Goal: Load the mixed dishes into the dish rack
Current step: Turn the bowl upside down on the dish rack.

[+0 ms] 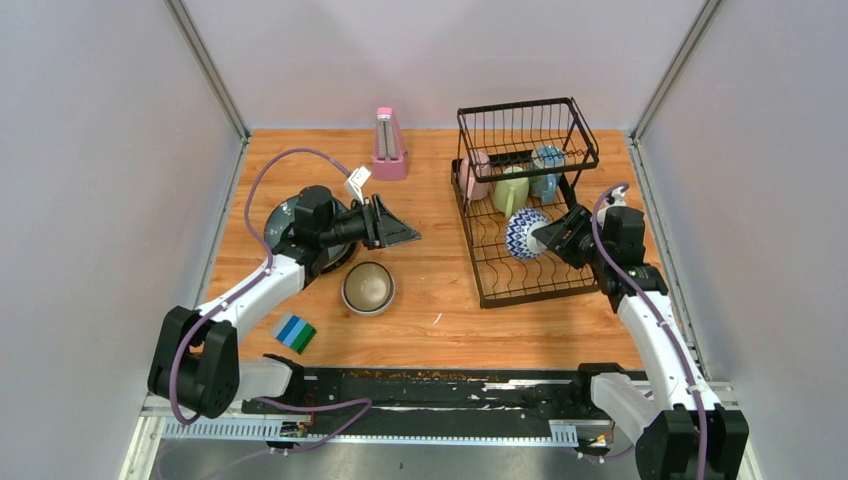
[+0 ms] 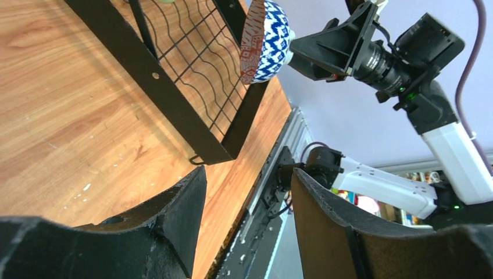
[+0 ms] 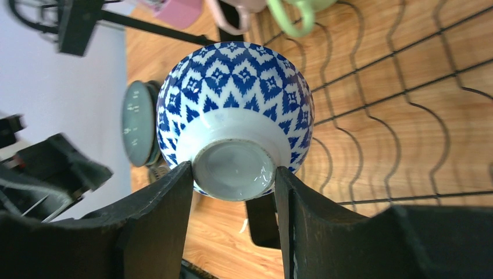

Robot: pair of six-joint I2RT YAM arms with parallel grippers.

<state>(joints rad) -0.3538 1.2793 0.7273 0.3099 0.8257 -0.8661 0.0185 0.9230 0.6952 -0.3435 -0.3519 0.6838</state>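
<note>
1. Gripping blue-patterned bowl by its foot with right hand, tipped sideways over dish rack, centre-right of top view.
2. Left-wrist view: left hand along bottom edge, fingers apart, empty.
3. Right-wrist view: bowl mid-frame, clamped between both fingers.

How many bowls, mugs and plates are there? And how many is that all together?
Bowls: 2 (blue-patterned bowl in the right pincer, brown bowl on the table)
Mugs: 3 (pink mug, green mug and light blue mug in the rack)
Plates: 1 plate showing, partly under the left arm
Total: 6
</note>
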